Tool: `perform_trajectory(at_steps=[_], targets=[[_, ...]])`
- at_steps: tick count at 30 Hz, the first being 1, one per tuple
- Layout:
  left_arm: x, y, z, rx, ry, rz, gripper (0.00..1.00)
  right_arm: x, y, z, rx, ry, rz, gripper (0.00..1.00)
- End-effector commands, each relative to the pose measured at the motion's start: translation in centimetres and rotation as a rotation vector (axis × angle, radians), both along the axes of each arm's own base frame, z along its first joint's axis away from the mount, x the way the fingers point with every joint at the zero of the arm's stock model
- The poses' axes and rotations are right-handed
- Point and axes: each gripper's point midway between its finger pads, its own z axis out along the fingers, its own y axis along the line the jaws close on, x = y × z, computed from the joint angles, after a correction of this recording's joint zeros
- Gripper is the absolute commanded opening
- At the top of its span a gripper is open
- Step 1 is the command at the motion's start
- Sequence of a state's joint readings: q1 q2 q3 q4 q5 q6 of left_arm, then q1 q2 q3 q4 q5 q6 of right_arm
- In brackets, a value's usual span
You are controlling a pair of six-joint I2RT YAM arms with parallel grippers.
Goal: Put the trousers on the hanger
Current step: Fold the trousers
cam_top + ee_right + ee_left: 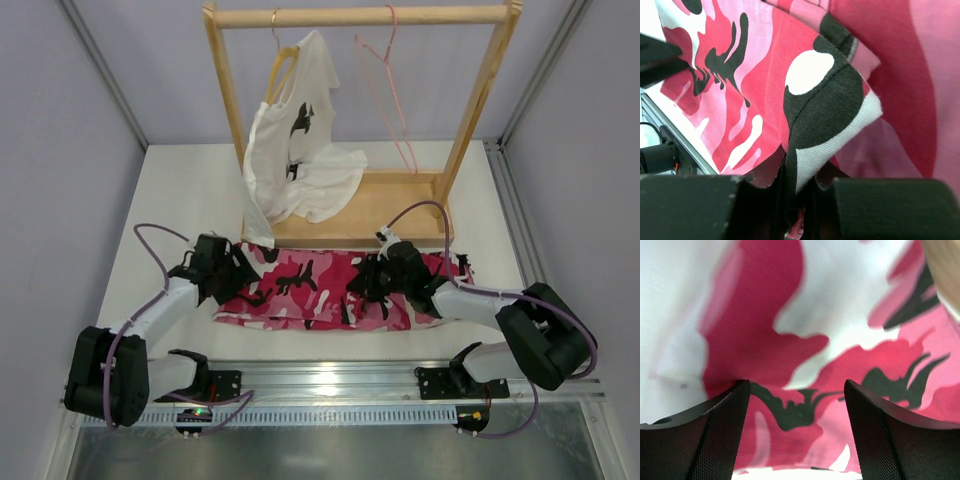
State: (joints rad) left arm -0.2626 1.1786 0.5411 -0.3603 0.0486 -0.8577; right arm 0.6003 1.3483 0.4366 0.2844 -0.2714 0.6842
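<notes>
The camouflage trousers (310, 288) lie flat across the table in front of the wooden rack. My left gripper (232, 272) is open at their left end, and its fingers (720, 435) stand apart over the pink, white and black cloth (805, 350). My right gripper (372, 282) is shut on a fold of the trousers (825, 105) right of their middle. The cloth is pinched between its jaws. The thin pink wire hanger (385, 85) hangs empty from the right part of the rack's top bar.
The wooden rack (362, 15) stands at the back, its base board (380, 205) just behind the trousers. A white T-shirt with a black print (300, 150) hangs on a wooden hanger at the rack's left. A metal rail (330, 380) runs along the near edge.
</notes>
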Motion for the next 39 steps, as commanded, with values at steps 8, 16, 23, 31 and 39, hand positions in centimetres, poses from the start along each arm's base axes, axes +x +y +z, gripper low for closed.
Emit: perform_trajectory(at_steps=[8, 16, 23, 31, 39], targets=[[1.6, 4.8, 3.4, 0.088, -0.070, 0.090, 0.77, 2.2, 3.7, 5.6, -0.029, -0.039, -0.050, 0.04], [2.1, 4.1, 5.5, 0.099, -0.139, 0.003, 0.81, -0.1, -4.4, 6.2, -0.267, 0.058, -0.153, 0.04], [1.9, 2.5, 4.8, 0.031, -0.141, -0.040, 0.82, -0.9, -12.4, 5.5, -0.401, 0.113, -0.265, 0.04], [1.4, 0.8, 3.5, -0.030, -0.140, -0.084, 0.85, -0.8, -15.1, 4.5, -0.415, 0.125, -0.359, 0.04], [1.2, -0.5, 0.8, -0.102, -0.086, -0.100, 0.86, -0.1, -13.7, 4.4, -0.337, 0.107, -0.339, 0.04]])
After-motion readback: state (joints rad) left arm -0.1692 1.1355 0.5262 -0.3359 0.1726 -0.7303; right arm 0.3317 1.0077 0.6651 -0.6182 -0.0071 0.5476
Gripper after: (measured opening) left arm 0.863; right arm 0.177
